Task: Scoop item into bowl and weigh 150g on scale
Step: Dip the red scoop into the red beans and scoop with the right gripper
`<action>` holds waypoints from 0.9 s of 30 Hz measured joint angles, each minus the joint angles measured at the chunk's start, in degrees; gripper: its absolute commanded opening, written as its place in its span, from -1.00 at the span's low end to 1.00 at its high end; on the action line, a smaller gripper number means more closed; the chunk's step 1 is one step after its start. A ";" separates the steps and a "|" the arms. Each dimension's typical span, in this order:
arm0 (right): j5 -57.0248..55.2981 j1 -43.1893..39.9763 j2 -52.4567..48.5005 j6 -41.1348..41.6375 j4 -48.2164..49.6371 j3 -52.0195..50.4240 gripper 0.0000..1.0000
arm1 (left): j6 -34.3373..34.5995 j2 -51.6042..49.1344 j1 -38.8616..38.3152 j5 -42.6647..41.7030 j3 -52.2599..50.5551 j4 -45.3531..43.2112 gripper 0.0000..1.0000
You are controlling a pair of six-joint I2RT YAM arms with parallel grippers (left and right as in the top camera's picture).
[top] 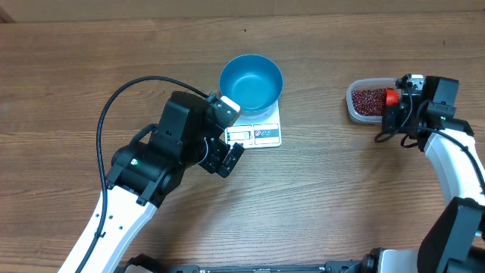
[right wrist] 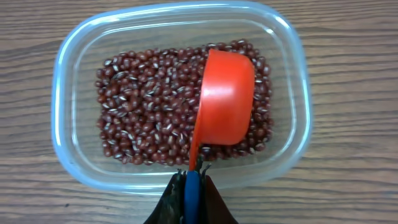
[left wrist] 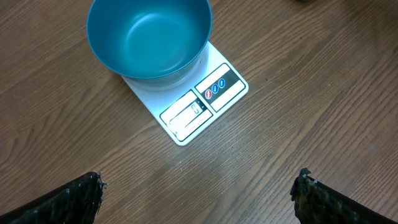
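The bright blue bowl stands empty on the white scale, its display edge facing my left gripper. That gripper hovers just short of the scale, open wide with nothing between its fingers. The red-brown beans lie in a clear tub at the right. My right gripper is shut on the blue-and-orange handle of an orange scoop. The scoop's cup is turned on its side over the beans.
A black cable loops from the left arm over the wooden table. The tub sits near the table's right side, well apart from the scale.
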State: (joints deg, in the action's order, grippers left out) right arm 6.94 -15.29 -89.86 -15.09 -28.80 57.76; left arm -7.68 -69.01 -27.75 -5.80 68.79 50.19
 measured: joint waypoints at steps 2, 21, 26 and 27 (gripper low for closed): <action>1.40 0.00 -0.15 0.00 -0.22 0.00 -0.92 | 0.00 0.00 0.00 0.00 0.00 0.00 0.99; 9.86 -0.11 -0.90 3.41 -2.23 0.00 -0.93 | 0.00 0.00 0.00 0.00 0.00 0.00 0.99; 11.41 -0.44 -2.03 5.99 -1.88 0.00 -0.93 | 0.00 0.00 0.00 0.00 0.00 0.00 0.99; 12.15 -0.66 -2.27 6.34 -1.79 0.00 -0.93 | 0.00 0.00 0.00 0.00 0.00 0.00 0.99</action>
State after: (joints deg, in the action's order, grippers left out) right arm 19.09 -15.94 -92.14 -8.75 -30.59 57.76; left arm -7.68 -69.01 -27.75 -5.80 68.79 50.19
